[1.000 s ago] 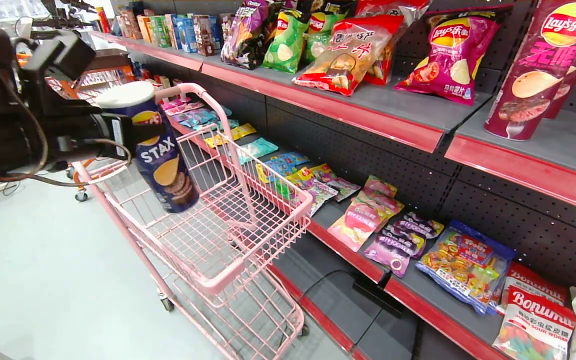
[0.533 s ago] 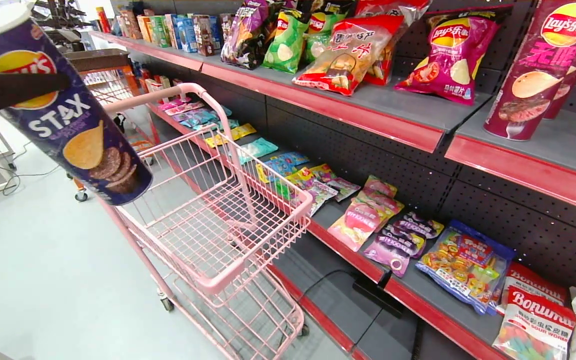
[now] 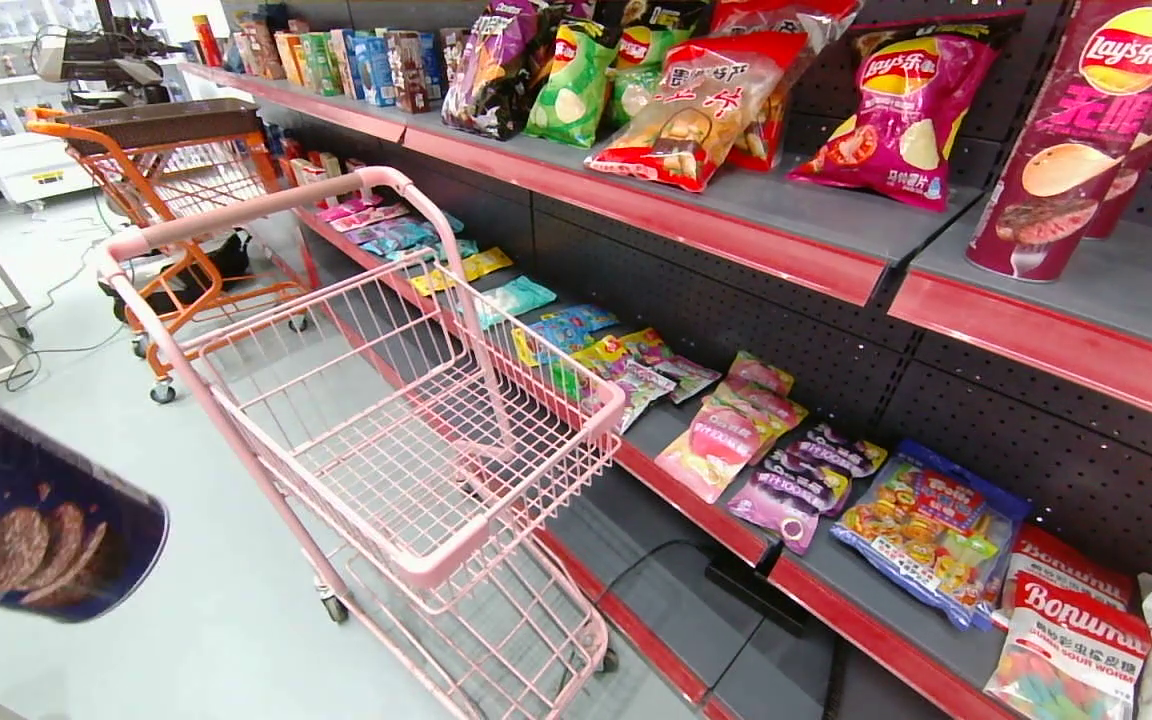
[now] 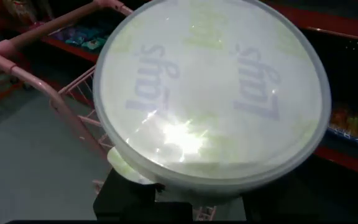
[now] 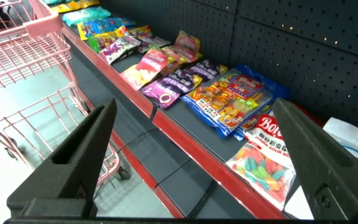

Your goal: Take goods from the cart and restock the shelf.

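i read the can point(image 3: 36, 520) at the lower left edge of the head view. it is off the floor, to the left of the cart point(image 3: 441, 568) and well apart from the shelf point(image 3: 636, 212). only its lower part is in that view: a dark blue tube, tilted, printed with a yellow chip and brown round slices.

in the left wrist view the can's lid point(image 4: 210, 93) faces the camera. it is round, white and translucent, with pale print and a bright glare spot. the left claw point(image 4: 173, 199) shows as a dark block below the lid and is clamped on the can.

the right claw point(image 5: 194, 186) has its two black fingers point(image 5: 73, 162) spread wide apart. it hangs near the lower shelf board, where candy bags point(image 5: 229, 93) lie flat, with the cart's pink wire to one side.

on the upper board, chip bags point(image 3: 696, 105) lean back and a red tube point(image 3: 1076, 150) stands upright. an orange cart point(image 3: 166, 160) stands beyond the pink one.
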Tool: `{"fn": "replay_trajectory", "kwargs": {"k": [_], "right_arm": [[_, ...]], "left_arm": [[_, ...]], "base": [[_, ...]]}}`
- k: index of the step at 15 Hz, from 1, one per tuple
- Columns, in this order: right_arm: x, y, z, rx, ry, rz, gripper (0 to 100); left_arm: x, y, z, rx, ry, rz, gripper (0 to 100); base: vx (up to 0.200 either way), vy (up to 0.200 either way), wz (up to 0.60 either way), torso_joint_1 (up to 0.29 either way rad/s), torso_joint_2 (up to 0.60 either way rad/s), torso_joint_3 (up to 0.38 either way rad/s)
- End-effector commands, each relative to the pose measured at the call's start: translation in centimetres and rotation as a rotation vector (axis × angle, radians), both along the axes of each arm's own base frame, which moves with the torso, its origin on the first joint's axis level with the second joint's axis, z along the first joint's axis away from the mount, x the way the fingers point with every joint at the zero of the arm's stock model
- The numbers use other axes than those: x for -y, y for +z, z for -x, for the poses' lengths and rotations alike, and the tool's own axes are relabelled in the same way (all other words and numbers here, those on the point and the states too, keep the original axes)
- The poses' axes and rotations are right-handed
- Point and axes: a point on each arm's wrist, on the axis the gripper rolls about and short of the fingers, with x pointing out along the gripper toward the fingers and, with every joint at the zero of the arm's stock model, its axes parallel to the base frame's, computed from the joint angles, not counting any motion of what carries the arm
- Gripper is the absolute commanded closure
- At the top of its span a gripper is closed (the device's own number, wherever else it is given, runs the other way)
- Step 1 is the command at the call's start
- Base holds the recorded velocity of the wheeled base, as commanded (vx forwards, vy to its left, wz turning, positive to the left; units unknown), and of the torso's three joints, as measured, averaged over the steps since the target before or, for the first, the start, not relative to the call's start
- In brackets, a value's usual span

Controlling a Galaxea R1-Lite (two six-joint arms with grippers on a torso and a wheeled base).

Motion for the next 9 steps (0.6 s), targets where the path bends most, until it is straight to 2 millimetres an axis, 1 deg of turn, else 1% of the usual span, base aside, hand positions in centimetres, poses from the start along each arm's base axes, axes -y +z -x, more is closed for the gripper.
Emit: {"fn": "replay_trajectory", "kwargs": {"k": [1,3,4,5,7,8,9], "right_arm": [[0.0,0.0,0.0,-0.001,-0.001,0.001,0],[0.0,0.0,0.0,-0.001,-0.001,0.001,0],[0.0,0.0,0.0,-0.001,-0.001,0.001,0],[0.0,0.0,0.0,-0.001,-0.005,-0.001,0],[0.0,0.0,0.0,-0.001,-0.007,-0.001,0],[0.0,0.0,0.0,-0.001,-0.007,-0.001,0],[0.0,0.0,0.0,-0.001,-0.007,-0.001,0]], "left_arm": [[-0.7,-2.5,3.4,0.062,0.085,0.001,100],[-0.9,-3.7,3.8,0.054,0.152,0.000,100],[-0.9,-3.9,3.9,0.052,0.159,-0.002,100],[-1.0,-4.6,4.3,0.056,0.163,-0.006,100],[-1.2,-5.3,4.9,0.060,0.232,-0.007,100],[-1.4,-5.8,5.0,0.055,0.313,-0.011,100],[-1.5,-6.1,4.9,0.046,0.349,-0.014,100]], "base": [[0.000,0.000,0.00,0.000,0.00,0.000],[0.000,0.000,0.00,0.000,0.00,0.000],[0.000,0.000,0.00,0.000,0.00,0.000],[0.000,0.000,0.00,0.000,0.00,0.000],[0.000,0.000,0.00,0.009,-0.03,-0.031],[0.000,0.000,0.00,0.071,-0.27,-0.183],[0.000,0.000,0.00,0.095,-0.37,-0.271]]}}
